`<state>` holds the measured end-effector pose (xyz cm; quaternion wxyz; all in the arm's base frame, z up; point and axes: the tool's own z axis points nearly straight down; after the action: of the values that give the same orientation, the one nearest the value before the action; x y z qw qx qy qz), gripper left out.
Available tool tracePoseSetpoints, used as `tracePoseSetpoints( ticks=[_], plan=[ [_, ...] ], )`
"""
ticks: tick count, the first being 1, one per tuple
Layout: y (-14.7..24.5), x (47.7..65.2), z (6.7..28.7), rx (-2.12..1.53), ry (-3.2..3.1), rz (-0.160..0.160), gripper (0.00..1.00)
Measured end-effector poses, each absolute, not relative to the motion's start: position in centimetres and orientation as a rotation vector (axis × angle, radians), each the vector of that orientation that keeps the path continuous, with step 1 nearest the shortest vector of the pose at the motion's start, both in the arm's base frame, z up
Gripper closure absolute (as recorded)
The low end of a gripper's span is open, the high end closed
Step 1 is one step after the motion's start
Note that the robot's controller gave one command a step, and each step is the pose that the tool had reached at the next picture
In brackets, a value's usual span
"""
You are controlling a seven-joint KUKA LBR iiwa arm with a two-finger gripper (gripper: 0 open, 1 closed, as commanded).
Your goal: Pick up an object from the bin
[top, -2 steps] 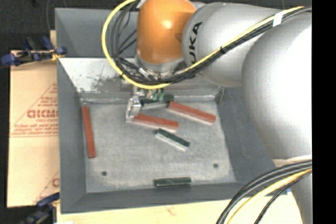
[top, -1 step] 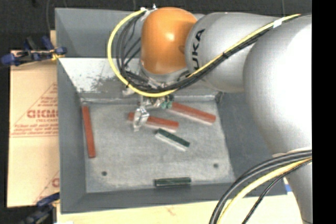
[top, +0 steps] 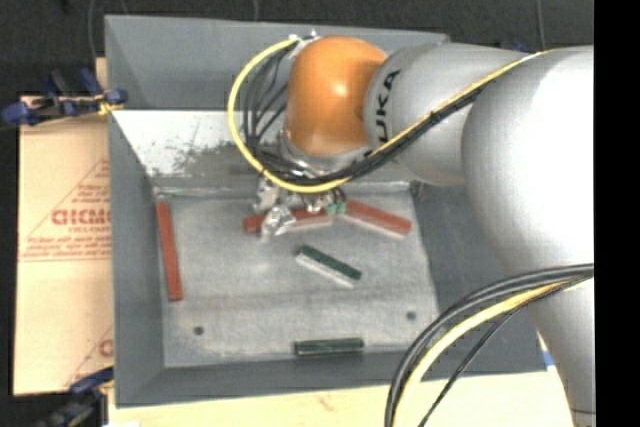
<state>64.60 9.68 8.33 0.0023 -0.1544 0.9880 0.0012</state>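
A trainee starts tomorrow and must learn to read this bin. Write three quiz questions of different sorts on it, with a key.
1. True or false: a long red stick lies along the left wall of the bin.
2. How many dark green bars lie on the bin floor? A one, B two, C four.
3. Fill in: right beside the gripper lies a short piece coloured ___.
Key: 1 true; 2 B; 3 red.
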Motion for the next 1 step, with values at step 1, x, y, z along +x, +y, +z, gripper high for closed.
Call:
tracePoseSetpoints(
  ticks=[1],
  plan=[
    [9.68,64.60,8.33,-0.483,3.100,0.004,1.00]
  ],
)
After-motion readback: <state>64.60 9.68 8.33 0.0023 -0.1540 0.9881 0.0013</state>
